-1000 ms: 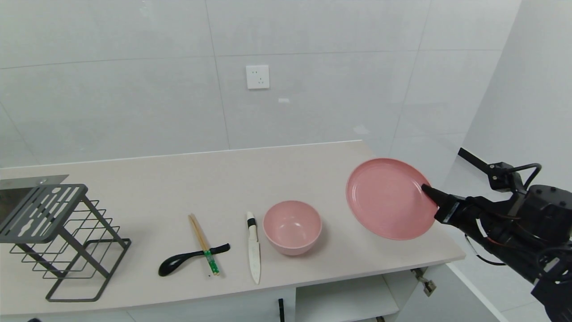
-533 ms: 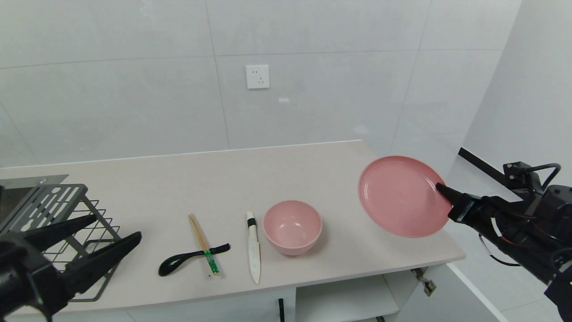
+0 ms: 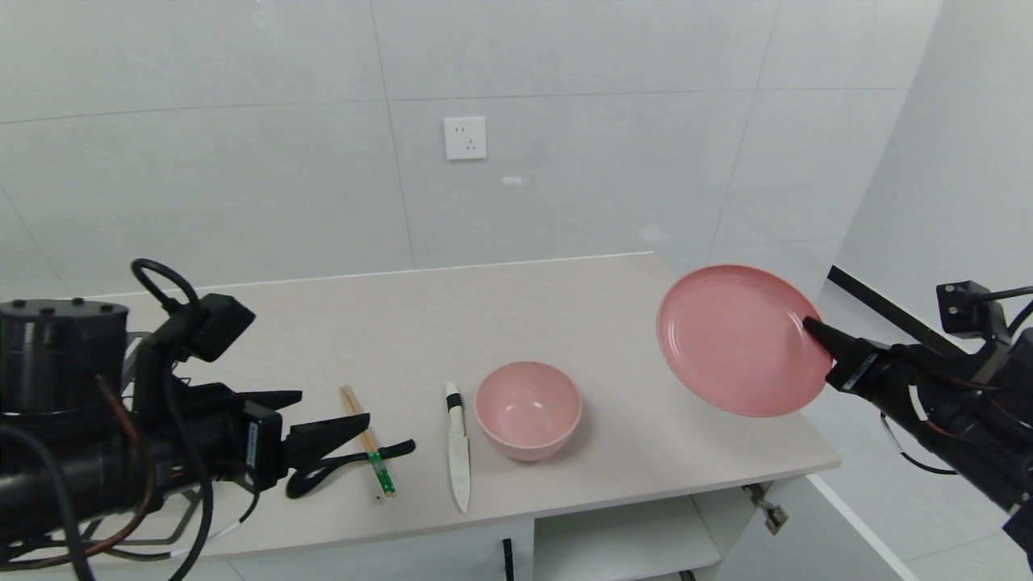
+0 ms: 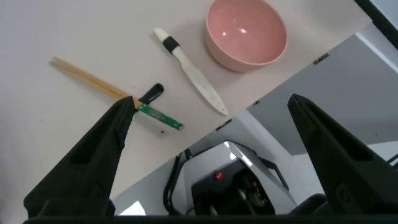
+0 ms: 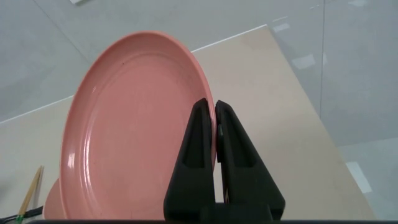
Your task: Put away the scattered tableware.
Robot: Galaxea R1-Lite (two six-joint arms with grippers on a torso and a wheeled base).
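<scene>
Gripping the pink plate (image 3: pixel 734 339) by its rim, the right gripper (image 3: pixel 807 326) is holding it tilted above the right end of the countertop (image 3: pixel 500 315), probably for stowing; the left gripper (image 3: pixel 332 408), jaws apart, is hovering over the black spoon (image 3: pixel 395 449) and chopsticks (image 3: pixel 381 472), near the knife (image 3: pixel 458 460) and bowl (image 3: pixel 527 407); a white tiled wall (image 3: pixel 242 161) with a socket (image 3: pixel 466 138) is rising behind

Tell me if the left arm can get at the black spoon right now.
Probably yes. The left gripper hangs open well above the black spoon, with nothing between them. The chopsticks cross its handle, though, so a grab there could catch them too.
</scene>
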